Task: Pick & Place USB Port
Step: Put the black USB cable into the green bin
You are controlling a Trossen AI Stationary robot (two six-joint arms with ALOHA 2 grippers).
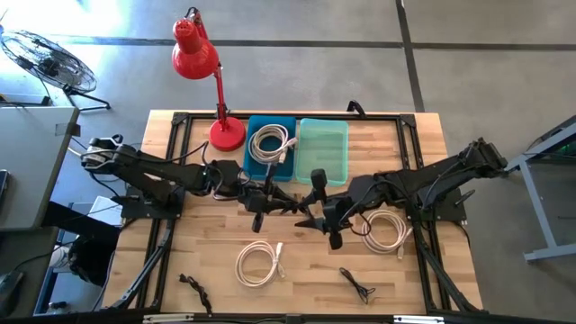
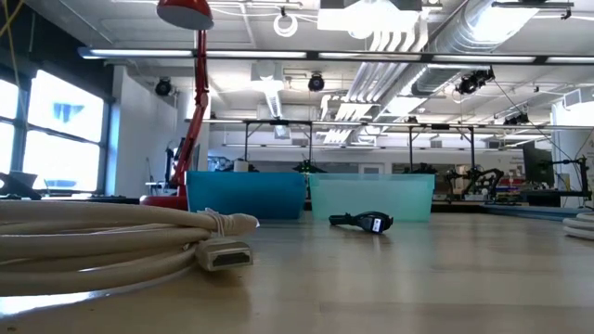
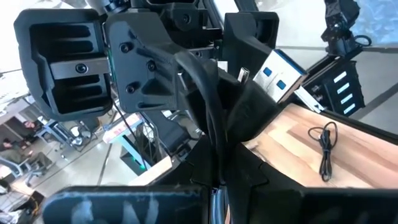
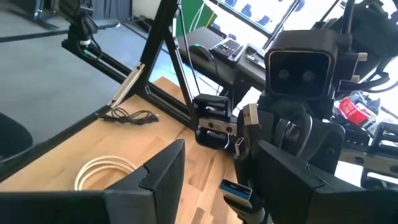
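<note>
pale wood table [image 1: 432, 279] — matt; glossy red lamp [image 1: 196, 49] (translucent plastic bins [image 1: 322, 148]).

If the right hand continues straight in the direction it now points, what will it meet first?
Most likely the left hand. The right wrist view looks past the right hand directly at it, close ahead, holding a small blue connector. How much gap remains between them is unclear.

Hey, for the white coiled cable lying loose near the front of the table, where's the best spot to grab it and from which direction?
Grip the white coiled cable across the bundled strands of its loop, coming straight down from above. It lies flat on the table, so its strands offer a narrow bundle to pinch, probably steadier than the connector end that sticks out loosely. Nothing crowds it.
</note>
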